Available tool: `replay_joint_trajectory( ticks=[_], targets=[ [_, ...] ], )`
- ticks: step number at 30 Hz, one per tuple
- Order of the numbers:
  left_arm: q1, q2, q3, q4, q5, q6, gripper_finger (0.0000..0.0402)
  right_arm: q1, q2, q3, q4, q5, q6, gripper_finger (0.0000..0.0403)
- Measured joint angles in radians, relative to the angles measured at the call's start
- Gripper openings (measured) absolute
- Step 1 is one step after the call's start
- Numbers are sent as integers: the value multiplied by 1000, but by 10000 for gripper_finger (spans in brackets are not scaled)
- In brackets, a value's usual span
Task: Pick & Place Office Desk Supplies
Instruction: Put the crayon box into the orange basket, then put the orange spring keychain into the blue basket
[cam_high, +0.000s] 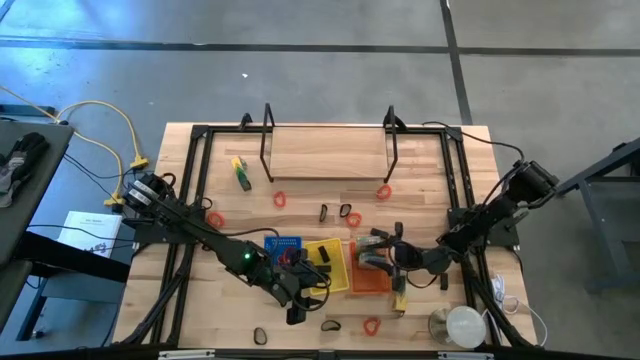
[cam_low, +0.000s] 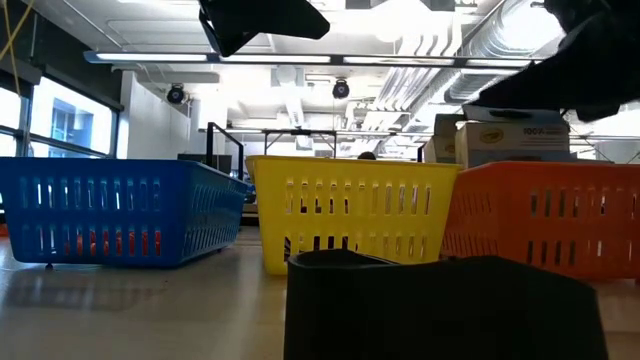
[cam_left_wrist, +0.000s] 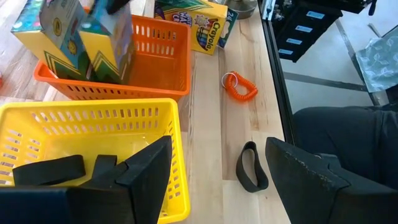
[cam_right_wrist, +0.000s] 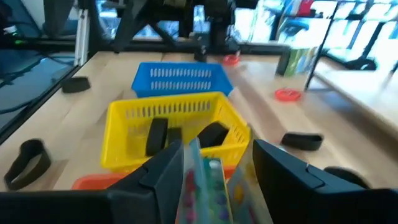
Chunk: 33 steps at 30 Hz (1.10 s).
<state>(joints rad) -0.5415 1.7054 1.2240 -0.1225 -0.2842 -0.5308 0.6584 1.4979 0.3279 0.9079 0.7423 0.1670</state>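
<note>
in the high view, going left to right, the left pincer (cam_high: 297, 300) hangs in the lower middle of the frame, over the near edge of the yellow tray (cam_high: 337, 277), with its fingers spread wide and nothing between them. its wrist view shows a black loop (cam_left_wrist: 251, 167) lying flat on the surface (cam_high: 300, 155) just beyond those fingers, beside the tray wall, and an orange coil (cam_left_wrist: 239, 86) further on toward the upper middle of that picture. two black pieces (cam_left_wrist: 48, 169) already lie inside the yellow tray.

to the right, the right pincer (cam_high: 385, 252) sits over the orange tray (cam_high: 372, 282) in the lower right of centre. its wrist view shows a crayon box (cam_right_wrist: 205, 180) standing between its fingers, which look partly parted; i cannot tell whether they have any grip on it. my reading is that the box is being let go into the orange tray, where other crayon boxes (cam_left_wrist: 78, 37) stand upright.

to do this well, i would open fully before lifting, rise straight up so the fingers do not drag the box or tip its neighbours, and keep clear of the tray wall. the left arm should wait or reach only for the black loop, away from the right arm's path.
</note>
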Motion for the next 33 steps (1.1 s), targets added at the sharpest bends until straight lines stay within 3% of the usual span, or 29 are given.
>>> replay_joint_trajectory(
  ticks=[7, 15, 23, 26, 29, 33],
  targets=[
    [0, 0, 0, 0, 0, 0, 252, 44, 0, 0, 119, 71, -157, 177],
    [0, 0, 0, 0, 31, -11, 252, 107, 0, 0, 339, 60, -309, 176],
    [-4, 0, 0, 0, 31, -9, 252, 218, 0, 96, 344, 35, -451, 176],
    [-7, 0, 0, 2, 31, -11, 252, 262, -1, 233, 183, -38, -506, 176],
    [-13, 0, 0, 17, 31, -12, 252, 304, 0, 412, -142, -36, -526, 176],
    [-33, 0, 0, 25, 30, -10, 252, 322, 25, 617, -508, -31, -371, 176]
  ],
)
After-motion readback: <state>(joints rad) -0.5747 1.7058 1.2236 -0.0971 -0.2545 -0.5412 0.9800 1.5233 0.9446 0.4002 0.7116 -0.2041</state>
